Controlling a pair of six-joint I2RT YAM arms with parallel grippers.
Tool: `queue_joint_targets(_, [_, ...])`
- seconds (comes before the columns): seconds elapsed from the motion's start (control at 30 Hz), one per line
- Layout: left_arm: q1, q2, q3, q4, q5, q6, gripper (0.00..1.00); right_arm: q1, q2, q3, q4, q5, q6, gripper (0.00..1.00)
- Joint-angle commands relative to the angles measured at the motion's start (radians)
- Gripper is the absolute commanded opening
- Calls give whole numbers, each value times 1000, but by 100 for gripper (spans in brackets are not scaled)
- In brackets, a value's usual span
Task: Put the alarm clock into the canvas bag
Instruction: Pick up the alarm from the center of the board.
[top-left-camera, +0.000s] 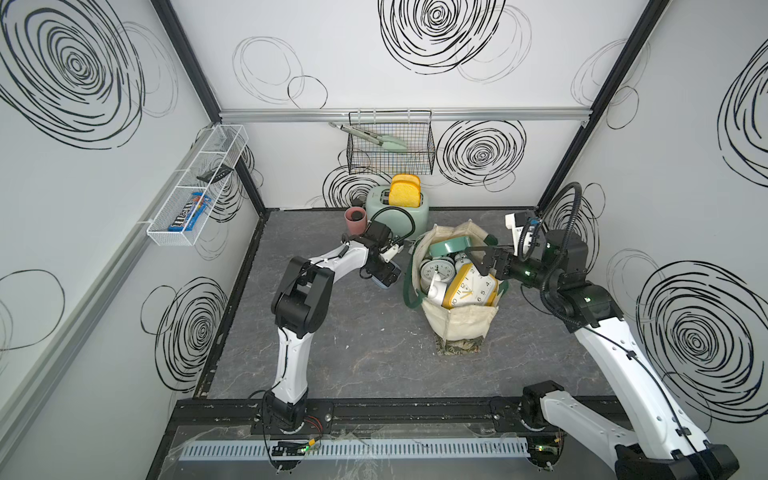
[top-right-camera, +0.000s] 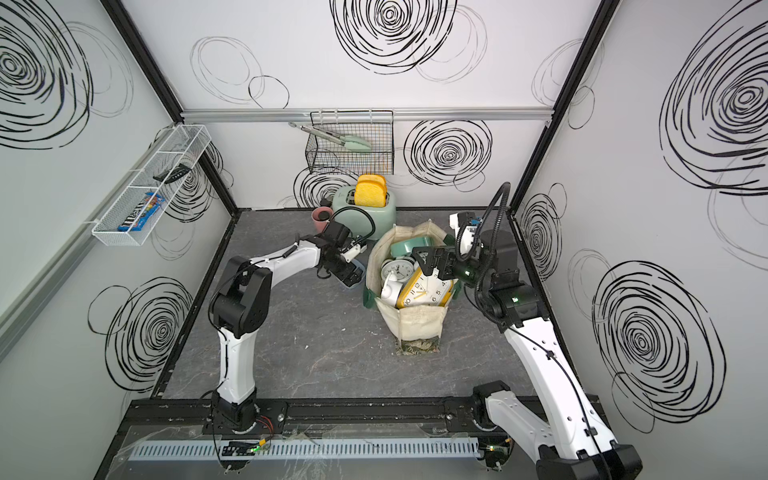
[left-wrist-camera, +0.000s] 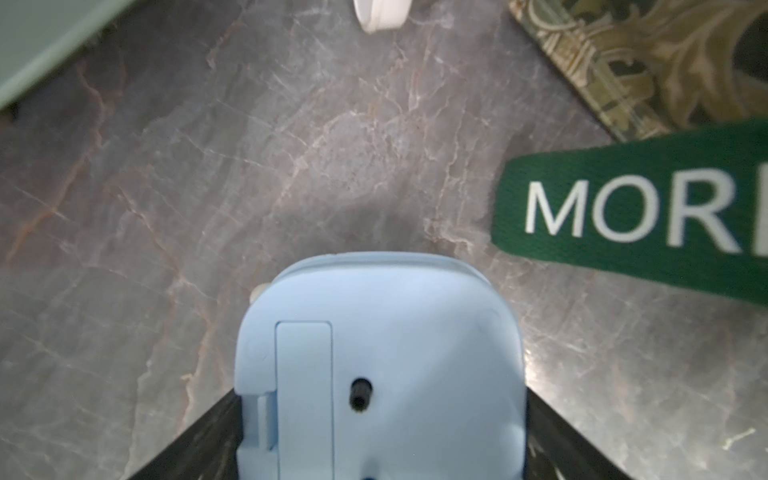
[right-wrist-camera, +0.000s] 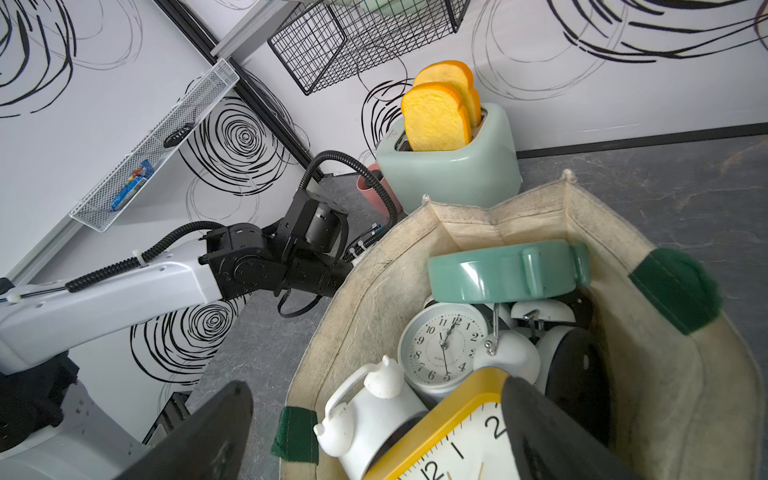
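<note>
The alarm clock (left-wrist-camera: 395, 332), pale blue and lying with its back up on the grey table (top-left-camera: 332, 353), is found between the jaws of the left gripper (left-wrist-camera: 382, 397). The jaws are set wide, one finger (left-wrist-camera: 199, 440) along each flank of the case. Whether the pads already press on it cannot be told. This straddling pose is judged to suit a grasp across the clock's width, since only the flat back is offered from above.

Just beyond the left jaws' tips lie a dark green handle (left-wrist-camera: 623, 212) and the leafy base of the canvas bag (top-left-camera: 457, 324). The bag stands upright with its mouth open. It is already crowded by a mint clock (right-wrist-camera: 507, 270), white clocks (right-wrist-camera: 442, 345) and a yellow-framed clock (top-left-camera: 469, 291).

Above that mouth the right gripper (top-left-camera: 476, 262) is poised, jaws wide and nothing held, with one jaw over the yellow clock. It is probably kept there to tend the bag's opening.

Open table is seen beside the left jaws away from the bag. Behind them the toaster (top-left-camera: 415, 212) and a pink cup (top-left-camera: 355, 220) stand near. The cloth rim must be cleared on the lift. Little free room is judged to remain inside, mostly on top of the pile.
</note>
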Motion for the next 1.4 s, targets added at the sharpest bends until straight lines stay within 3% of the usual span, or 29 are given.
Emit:
queue_joint_targets(0.0, [-10,-63,-74,-15,-5,-65,90,5,-21,27,19,7,-12,97])
queue_joint_targets(0.17, [-15,-135,-141,35,-15,-118,86,5,-23,21,27,0,-9,97])
queue_joint_targets(0.37, [-15,-251,-239,142,-19,-265,79,4,-25,20,40,-8,-2,97])
queue_joint_targets(0.7, [19,-652,-475,361,-112,-407,79,57,8,82,4,33,-13,97])
queue_joint_targets(0.87, [-2,-870,-530,421,-143,-368,79,142,69,155,-22,47,-33,97])
queue_joint_targets(1.0, [-99,-1018,-598,528,-82,-213,80,240,168,259,-84,50,-68,97])
queue_joint_targets(1.13, [-242,-1097,-652,597,-86,-63,81,314,258,357,-137,28,-94,97])
queue_joint_targets(1.37, [-357,-1121,-670,676,-107,-54,81,415,346,453,-226,38,-113,97])
